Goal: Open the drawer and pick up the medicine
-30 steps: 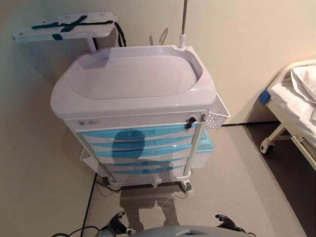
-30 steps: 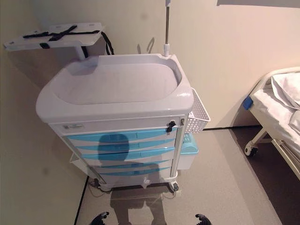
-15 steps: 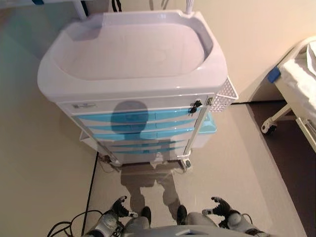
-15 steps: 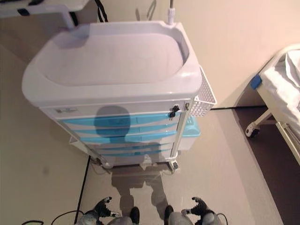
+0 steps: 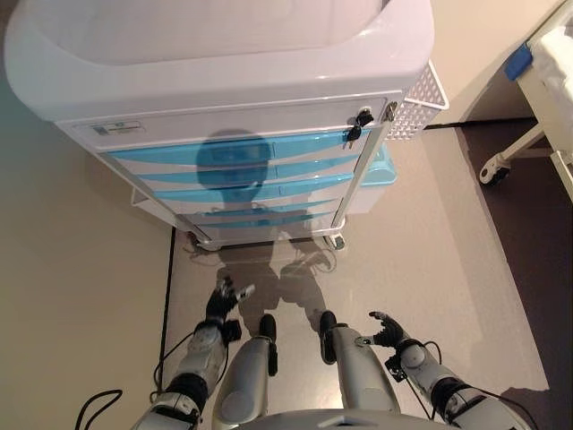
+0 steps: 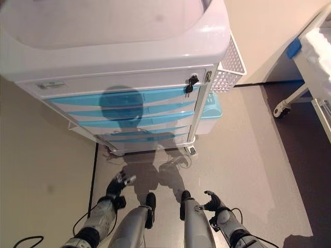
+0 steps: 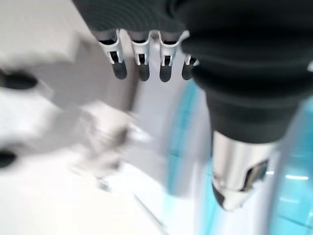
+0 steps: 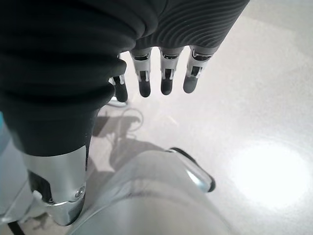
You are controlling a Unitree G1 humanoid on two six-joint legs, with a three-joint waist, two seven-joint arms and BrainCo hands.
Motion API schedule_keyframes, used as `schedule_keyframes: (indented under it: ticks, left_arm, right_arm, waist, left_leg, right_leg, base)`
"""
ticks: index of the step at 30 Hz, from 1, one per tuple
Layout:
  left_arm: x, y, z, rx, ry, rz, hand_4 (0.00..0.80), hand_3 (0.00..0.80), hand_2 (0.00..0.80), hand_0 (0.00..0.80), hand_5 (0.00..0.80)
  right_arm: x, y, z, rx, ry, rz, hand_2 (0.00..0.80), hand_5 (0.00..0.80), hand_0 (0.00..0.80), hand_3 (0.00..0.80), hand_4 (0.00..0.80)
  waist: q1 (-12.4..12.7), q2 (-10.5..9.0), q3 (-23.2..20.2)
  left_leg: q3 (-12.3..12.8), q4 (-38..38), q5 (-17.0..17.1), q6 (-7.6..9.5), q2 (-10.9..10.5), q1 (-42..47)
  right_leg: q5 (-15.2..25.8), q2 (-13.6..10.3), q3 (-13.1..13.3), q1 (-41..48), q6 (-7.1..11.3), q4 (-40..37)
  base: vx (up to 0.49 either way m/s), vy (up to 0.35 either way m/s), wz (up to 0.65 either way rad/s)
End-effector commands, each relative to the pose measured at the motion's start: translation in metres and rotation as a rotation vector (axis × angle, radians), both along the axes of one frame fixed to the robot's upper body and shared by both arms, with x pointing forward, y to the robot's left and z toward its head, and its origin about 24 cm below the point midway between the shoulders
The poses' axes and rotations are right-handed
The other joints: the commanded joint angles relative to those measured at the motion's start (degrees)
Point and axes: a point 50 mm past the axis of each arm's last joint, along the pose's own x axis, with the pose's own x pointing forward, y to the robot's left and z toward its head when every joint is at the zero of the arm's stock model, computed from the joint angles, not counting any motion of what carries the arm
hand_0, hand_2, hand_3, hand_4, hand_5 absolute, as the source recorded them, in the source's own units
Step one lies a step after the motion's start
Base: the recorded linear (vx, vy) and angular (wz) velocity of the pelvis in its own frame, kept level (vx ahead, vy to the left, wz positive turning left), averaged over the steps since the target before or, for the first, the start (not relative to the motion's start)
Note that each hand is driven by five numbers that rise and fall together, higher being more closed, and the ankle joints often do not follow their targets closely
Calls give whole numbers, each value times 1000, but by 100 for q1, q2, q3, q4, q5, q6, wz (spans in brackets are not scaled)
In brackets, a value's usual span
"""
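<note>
Looking down from the head cam, here's what I've got on my screen:

cart: white plastic medical cart [image 5: 224,54], smooth moulded top with a raised rim and rounded corners, standing on the floor against the wall, straight ahead of me

drawers: stack of shut drawers [image 5: 242,184] on the cart's front, each face a wide low strip running left to right, glossy light blue with wavy white bands between them; fronts face me. Plain white panel above them

lock: dark keys [image 5: 356,125] hanging from the lock at the right end of that white panel

medicine: can't see it anywhere, every drawer is closed

side basket: white perforated plastic basket [image 5: 419,106] hung on the cart's right side, with a light blue lidded bin [image 5: 380,170] below it

castor: small wheel [image 5: 335,240] under the cart's front right corner

floor: smooth grey-beige floor [image 5: 430,260], darker strip off to the right

bed: white metal-framed bed [image 5: 546,98] on a castor at the right edge, with a blue corner piece

left robot hand: left robot hand [image 5: 224,296] low in front of the cart, well short of the drawers; fingers [image 7: 142,63] out straight in a row, holding nothing

right robot hand: right robot hand [image 5: 387,331] down low on my right, over bare floor; fingers [image 8: 166,73] loose and extended, holding nothing
</note>
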Motion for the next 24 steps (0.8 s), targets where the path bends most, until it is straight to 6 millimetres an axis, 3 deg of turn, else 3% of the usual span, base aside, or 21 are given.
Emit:
schedule_keyframes:
  ticks: [1,11,16,24]
  left_arm:
    - [16,-7,22,-298,-166,111,0,0,0,0,0]
    - [66,-30,91,-669,-474,137,0,0,0,0,0]
    - [81,-38,122,-749,-575,128,0,0,0,0,0]
    - [97,-31,158,-785,-698,123,0,0,0,0,0]
  right_arm:
    - [4,-10,7,-5,-42,4,0,0,0,0,0]
    - [6,-9,10,58,-70,-57,0,0,0,0,0]
    - [10,-12,12,61,-86,-69,0,0,0,0,0]
    - [14,-11,14,69,-93,-65,0,0,0,0,0]
  waist:
    - [-70,-102,-207]
    - [-224,-271,-170]
    - [-290,-307,-113]
    - [-375,-447,-26]
  left_leg:
    - [161,293,-151,389,-272,-459]
    - [347,609,-250,451,-176,-1092]
    - [380,843,-329,472,-151,-1376]
    - [514,1030,-403,507,-43,-1665]
  right_leg:
    - [693,-16,214,-243,297,-509]
    - [793,148,469,-907,332,-402]
    - [819,218,525,-1159,331,-322]
    - [935,349,658,-1452,353,-326]
  base:
    - [-51,33,-14]
    - [-37,28,-15]
    - [-24,6,-5]
    - [-21,13,-15]
